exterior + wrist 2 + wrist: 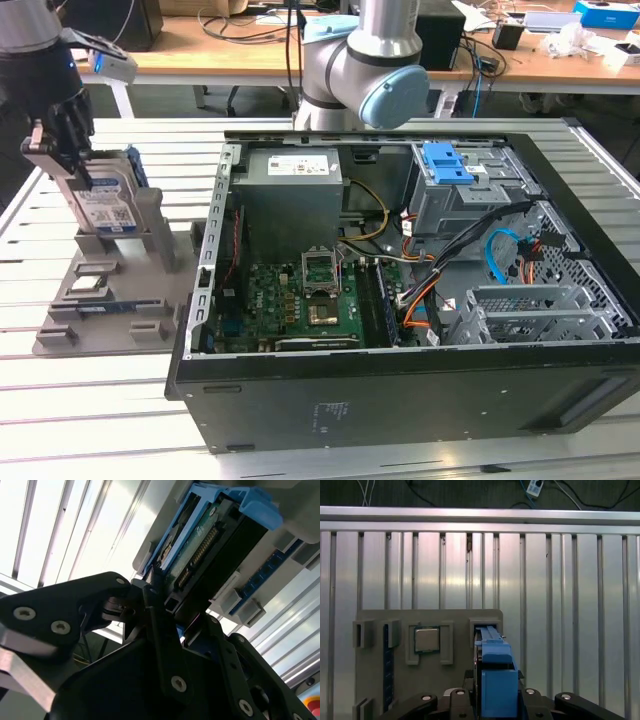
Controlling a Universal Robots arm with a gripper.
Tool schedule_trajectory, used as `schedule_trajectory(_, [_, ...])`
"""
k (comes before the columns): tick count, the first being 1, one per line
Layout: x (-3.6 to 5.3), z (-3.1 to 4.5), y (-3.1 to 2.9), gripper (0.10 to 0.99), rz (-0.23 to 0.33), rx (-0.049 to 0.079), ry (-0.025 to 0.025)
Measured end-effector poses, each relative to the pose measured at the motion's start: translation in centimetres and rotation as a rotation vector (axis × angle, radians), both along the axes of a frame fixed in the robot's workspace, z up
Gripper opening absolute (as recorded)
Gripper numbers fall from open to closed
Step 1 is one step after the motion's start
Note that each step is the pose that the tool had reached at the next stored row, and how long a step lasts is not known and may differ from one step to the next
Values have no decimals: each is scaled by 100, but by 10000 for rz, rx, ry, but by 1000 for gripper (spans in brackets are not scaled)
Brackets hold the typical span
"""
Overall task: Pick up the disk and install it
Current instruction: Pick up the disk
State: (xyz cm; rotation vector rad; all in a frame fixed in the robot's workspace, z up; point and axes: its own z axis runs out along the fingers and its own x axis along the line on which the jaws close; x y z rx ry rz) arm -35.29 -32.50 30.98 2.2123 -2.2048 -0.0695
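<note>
Exterior view's left: gripper [62, 150] fingers pinched on upper end of disk [105, 205]. Disk upright on edge, lower end in slot of grey holder [100, 338] on slatted table [80, 420]. Holder just beside open computer case [400, 400]. Inside case, toward exterior view's right: drive cage [480, 200] with blue latch [450, 162], well apart from disk.

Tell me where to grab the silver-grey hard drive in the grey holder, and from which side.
Take the silver-grey metal hard drive by its top edge, across its flat faces, from above: it stands upright on edge in the grey holder, whose posts flank its base.
</note>
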Motion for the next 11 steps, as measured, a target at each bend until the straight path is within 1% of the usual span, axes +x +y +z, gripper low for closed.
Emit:
schedule_trajectory(3, [0,62,3,365,1,-1,1])
schedule_trajectory(11, [0,175,8,365,1,0,0])
